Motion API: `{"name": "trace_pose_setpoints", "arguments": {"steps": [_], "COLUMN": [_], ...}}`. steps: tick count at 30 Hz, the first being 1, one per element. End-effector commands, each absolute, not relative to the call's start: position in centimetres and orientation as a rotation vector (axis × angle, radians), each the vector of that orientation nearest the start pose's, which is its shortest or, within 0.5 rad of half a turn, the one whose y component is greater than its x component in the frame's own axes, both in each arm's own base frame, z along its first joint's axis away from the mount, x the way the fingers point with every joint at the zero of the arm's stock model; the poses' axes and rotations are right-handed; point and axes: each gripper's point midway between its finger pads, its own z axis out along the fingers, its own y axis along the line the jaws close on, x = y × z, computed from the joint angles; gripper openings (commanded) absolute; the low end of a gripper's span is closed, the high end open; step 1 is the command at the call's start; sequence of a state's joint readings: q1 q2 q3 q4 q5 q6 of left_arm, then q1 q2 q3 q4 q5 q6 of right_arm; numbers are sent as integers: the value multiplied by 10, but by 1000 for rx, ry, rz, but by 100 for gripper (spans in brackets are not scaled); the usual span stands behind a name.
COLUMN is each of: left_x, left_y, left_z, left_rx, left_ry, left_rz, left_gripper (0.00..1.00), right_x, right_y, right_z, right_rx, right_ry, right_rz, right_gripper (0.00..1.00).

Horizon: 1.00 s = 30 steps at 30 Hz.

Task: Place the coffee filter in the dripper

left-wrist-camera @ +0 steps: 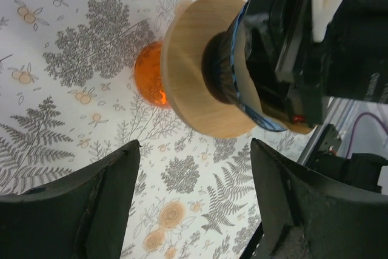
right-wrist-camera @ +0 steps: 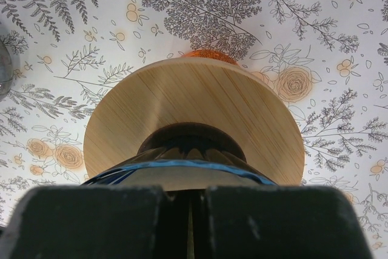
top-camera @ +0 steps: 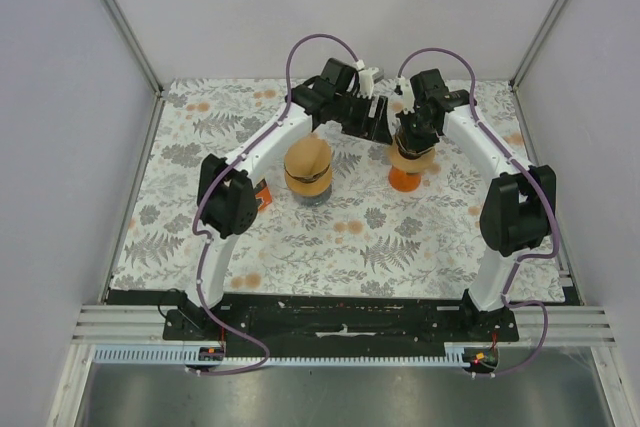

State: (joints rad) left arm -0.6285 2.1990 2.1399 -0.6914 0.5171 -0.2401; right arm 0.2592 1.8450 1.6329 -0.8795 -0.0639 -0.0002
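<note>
Right pincer [right-wrist-camera: 191,222] is clenched, apparently on the coffee filter [right-wrist-camera: 182,177], whose pale paper sits inside the dripper [right-wrist-camera: 194,113] atop an orange cup [right-wrist-camera: 209,56] on the desk [right-wrist-camera: 339,59]. Lifting without releasing could drag it out; a sideways push could topple the dripper. Left pincer [left-wrist-camera: 195,150] hangs released, empty.

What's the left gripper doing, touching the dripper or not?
Apart. The left wrist view shows bare tablecloth between the open left gripper and the dripper.
</note>
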Motion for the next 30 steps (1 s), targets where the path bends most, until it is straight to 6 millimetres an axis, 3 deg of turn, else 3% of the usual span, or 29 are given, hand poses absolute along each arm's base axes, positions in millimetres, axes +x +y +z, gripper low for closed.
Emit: {"name": "trace_pose_setpoints", "arguments": {"steps": [1,8,12,15,20,23,26,30], "left_x": [401,399,395,396,402,401,397,396], "left_y": [-430,-438,-446,-445,-444,-444,-443,-441], "left_z": [255,257,243,226,222,217,217,224], "left_rx": [645,641,650,636,645,654,667,684], "left_ry": [2167,2156,2189,2237,2226,2237,2243,2223], "left_rz": [-1194,-1223,-1231,-1200,-1146,-1135,-1141,-1140], "left_gripper": [78,77,75,68,57,39,30,29], "right_x": [407,407,408,409,410,410,413,416], "right_y": [126,129,130,130,132,132,130,131], "right_z": [134,135,138,144,153,159,171,195], "right_rx": [-409,-410,-404,-403,-408,-415,-414,-415], "right_ry": [2619,2610,2602,2588,2564,2546,2514,2448], "right_rz": [201,225,232,232,242,245,230,235], "right_gripper": [0,0,0,0,0,0,0,6]}}
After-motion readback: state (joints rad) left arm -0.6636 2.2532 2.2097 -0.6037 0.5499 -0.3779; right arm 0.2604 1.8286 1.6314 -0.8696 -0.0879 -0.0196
